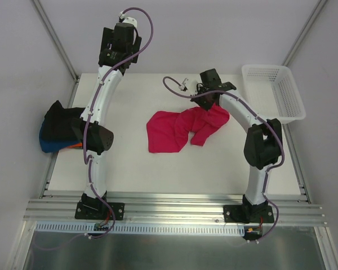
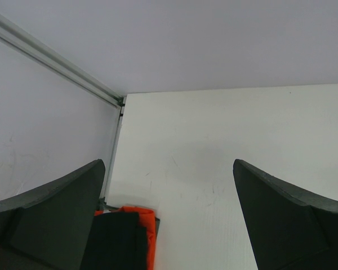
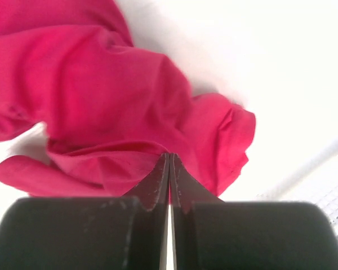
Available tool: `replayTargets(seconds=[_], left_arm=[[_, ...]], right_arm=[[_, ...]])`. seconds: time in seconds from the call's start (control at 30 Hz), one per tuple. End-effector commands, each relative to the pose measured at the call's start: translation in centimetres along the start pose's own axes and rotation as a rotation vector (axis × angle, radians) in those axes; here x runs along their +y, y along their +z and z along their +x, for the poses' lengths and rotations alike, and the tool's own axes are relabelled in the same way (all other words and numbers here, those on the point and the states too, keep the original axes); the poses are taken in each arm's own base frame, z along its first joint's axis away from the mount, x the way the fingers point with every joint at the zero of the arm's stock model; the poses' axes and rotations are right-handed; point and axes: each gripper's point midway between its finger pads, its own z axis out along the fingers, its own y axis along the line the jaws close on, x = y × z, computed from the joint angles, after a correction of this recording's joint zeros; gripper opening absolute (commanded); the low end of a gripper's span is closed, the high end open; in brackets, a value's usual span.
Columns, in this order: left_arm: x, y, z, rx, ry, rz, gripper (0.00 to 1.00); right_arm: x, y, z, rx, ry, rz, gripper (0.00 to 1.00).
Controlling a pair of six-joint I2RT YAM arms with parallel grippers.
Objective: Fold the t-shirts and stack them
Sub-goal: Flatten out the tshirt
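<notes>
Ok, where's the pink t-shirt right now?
Top view: the crimson-pink t-shirt lies crumpled mid-table, its right end at the right pincer, left of the white basket.

Left stack — blue shirt and orange shirt mostly hidden under black shirt, left elbow overlapping. In right wrist view, crimson-pink shirt cut off top-left.

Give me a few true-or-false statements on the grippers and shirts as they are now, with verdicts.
1. The right gripper is shut on the crimson-pink shirt. True.
2. The left gripper is shut. False: it is open and holds nothing.
3. The crimson-pink shirt lies in the basket. False: it lies crumpled on the table, apart from the basket.
4. A black shirt tops the pile at the table's left edge. True.
</notes>
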Motion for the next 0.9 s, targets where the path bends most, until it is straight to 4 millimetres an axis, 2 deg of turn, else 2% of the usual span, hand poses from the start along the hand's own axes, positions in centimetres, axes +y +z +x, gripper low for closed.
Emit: replayTargets(seconds=[0.0,0.03,0.07,0.13,0.17,0.2,0.23,0.3,0.33,0.37,0.43,0.47,0.53,0.57,0.6,0.63,0.67,0.7,0.73,0.83,0.87], left_arm=[[0.3,-1.1,-1.9,-0.055,-0.036,-0.002,0.99],[0.3,-1.0,-1.8,-0.05,-0.03,0.0,0.99],[0.0,-0.8,-1.2,-0.035,-0.016,0.006,0.99],[-1.1,-0.5,0.1,-0.002,0.017,0.056,0.99],[-1.8,-0.2,1.3,0.029,0.031,0.081,0.99],[-3.2,0.0,2.0,0.045,0.038,0.162,0.99],[-4.0,-0.1,3.6,0.097,0.037,0.214,0.99],[-5.7,0.5,6.2,0.172,0.019,0.33,0.99],[-7.8,0.1,6.9,0.194,-0.008,0.452,0.97],[-9.0,0.3,8.5,0.243,-0.005,0.504,0.96],[-10.7,0.3,9.6,0.28,-0.031,0.594,0.96],[-11.6,0.6,10.8,0.317,-0.034,0.62,0.97],[-12.8,0.7,12.1,0.359,-0.049,0.673,0.98],[-14.2,0.7,13.3,0.393,-0.055,0.729,0.98],[-14.8,0.5,14.2,0.426,-0.058,0.758,0.98],[-15.7,0.8,15.5,0.462,-0.057,0.785,0.98],[-16.6,0.4,16.1,0.481,-0.065,0.833,0.98],[-17.0,0.4,16.6,0.498,-0.066,0.847,0.98],[-17.3,0.4,17.1,0.514,-0.069,0.855,0.98],[-17.7,1.0,18.3,0.545,-0.065,0.839,0.98],[-17.8,1.2,18.6,0.548,-0.062,0.833,0.98]], right_arm=[[-2.6,1.1,1.1,0.048,0.057,0.019,0.0],[-2.5,2.4,1.9,0.071,0.113,0.003,0.01],[-3.1,2.8,2.4,0.091,0.14,0.012,0.01],[-5.4,2.7,1.8,0.084,0.196,0.068,0.0],[-5.9,3.2,2.6,0.109,0.223,0.068,0.01],[-6.6,3.0,2.2,0.097,0.241,0.081,0.01],[-8.2,2.0,0.7,0.054,0.244,0.114,0.01],[-9.5,1.2,-0.3,0.028,0.218,0.148,0.01],[-10.4,0.3,-1.3,0.001,0.207,0.177,0.0],[-11.3,-0.4,-1.5,0.002,0.2,0.218,0.01],[-12.7,-2.0,-2.2,-0.024,0.186,0.26,0.01],[-13.9,-3.2,-2.6,-0.045,0.192,0.294,0.0],[-15.0,-5.4,-3.1,-0.085,0.251,0.332,0.0],[-15.8,-6.6,-3.1,-0.112,0.29,0.341,0.0],[-16.0,-7.5,-3.3,-0.134,0.326,0.346,0.0],[-16.1,-9.6,-4.1,-0.181,0.379,0.36,0.0],[-16.3,-10.7,-4.2,-0.2,0.406,0.374,0.01],[-16.2,-11.8,-4.6,-0.22,0.416,0.383,0.0],[-16.2,-14.1,-5.6,-0.269,0.421,0.397,0.0],[-16.2,-18.5,-8.3,-0.383,0.394,0.431,0.0],[-16.5,-20.7,-9.3,-0.434,0.389,0.455,0.0]])
